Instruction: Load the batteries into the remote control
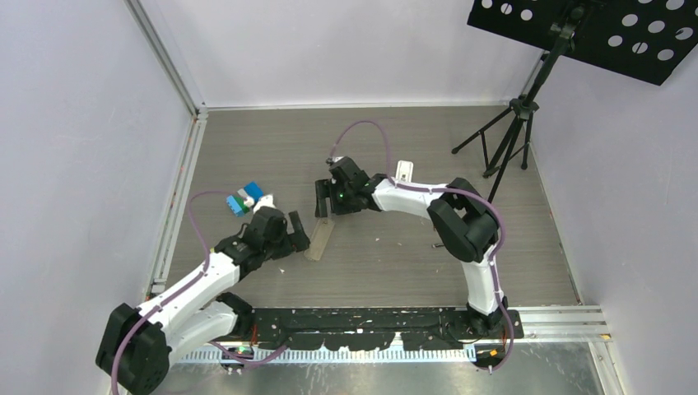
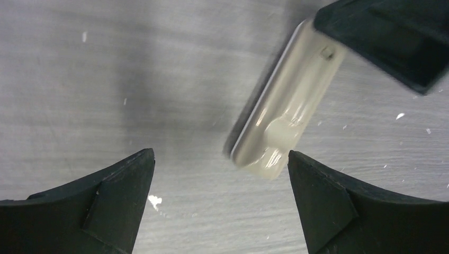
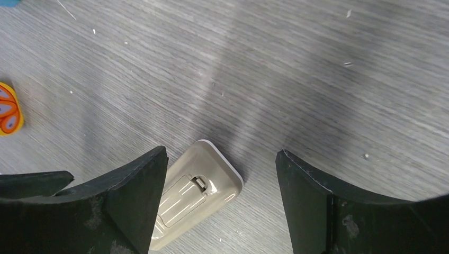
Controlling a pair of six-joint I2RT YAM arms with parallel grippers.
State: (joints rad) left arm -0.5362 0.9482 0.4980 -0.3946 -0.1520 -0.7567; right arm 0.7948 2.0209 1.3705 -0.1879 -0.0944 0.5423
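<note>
A small white rectangular object lies at the back, beside my right forearm. A small dark battery lies on the table in front of my right forearm. A grey-tan remote control (image 1: 319, 239) lies between my two grippers; its top has a panel with a small latch (image 3: 200, 183). My right gripper (image 1: 323, 202) (image 3: 222, 161) is open and empty over the remote's far end, which is partly under its left finger. My left gripper (image 1: 298, 233) (image 2: 219, 159) is open and empty, with the remote's near end (image 2: 275, 127) just inside its right fingertip.
Blue, green and white blocks (image 1: 247, 197) lie behind the left gripper. An orange butterfly piece (image 3: 8, 114) lies left of the right gripper. A black tripod stand (image 1: 510, 136) stands at the back right. White flecks dot the wood-grain table.
</note>
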